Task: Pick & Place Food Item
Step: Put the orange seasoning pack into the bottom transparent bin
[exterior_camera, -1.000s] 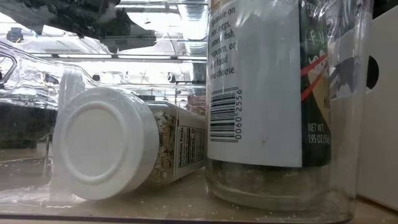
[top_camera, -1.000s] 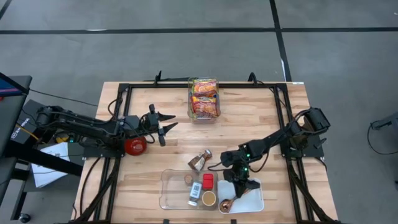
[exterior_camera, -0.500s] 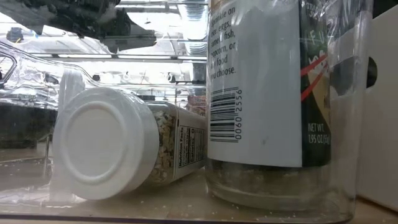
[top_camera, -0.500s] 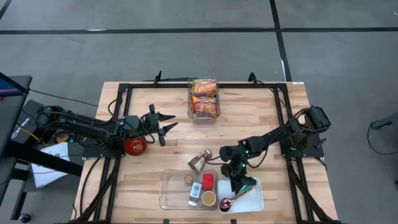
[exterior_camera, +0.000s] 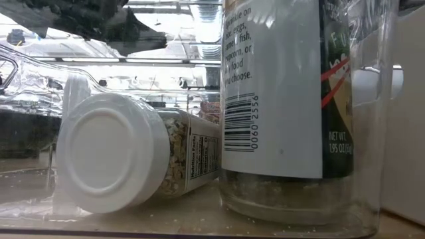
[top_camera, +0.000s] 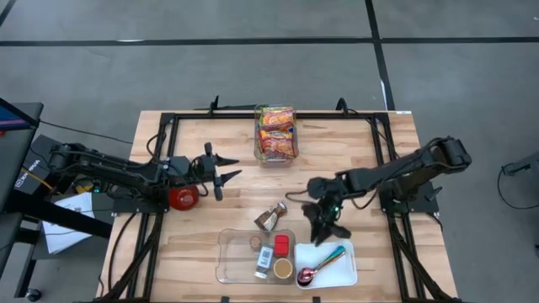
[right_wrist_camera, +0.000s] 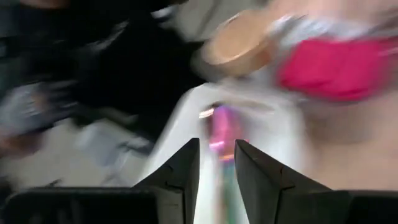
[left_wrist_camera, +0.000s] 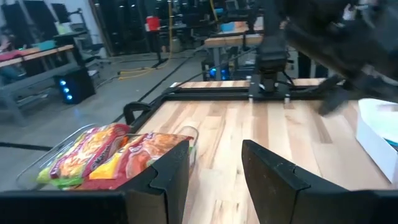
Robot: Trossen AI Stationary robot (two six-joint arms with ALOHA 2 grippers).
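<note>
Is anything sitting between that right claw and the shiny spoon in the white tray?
Nothing visible. The right gripper hovers just beyond the white tray's far edge, and the spoon lies alone in the tray, with bare tray between them.

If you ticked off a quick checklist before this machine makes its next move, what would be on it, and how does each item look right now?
1. Spoon lying in the white tray: ok.
2. Right gripper lifted away from the tray: ok; it hangs over the wood beside it.
3. Right fingers empty: ok; a gap shows between them, nothing in it.
4. Left gripper out of the way: ok; it waits at the table's left, fingers apart.
5. Snack packets ready in their clear box: ok.
6. Jars in the clear bin all upright: not ok; one lies on its side.
</note>
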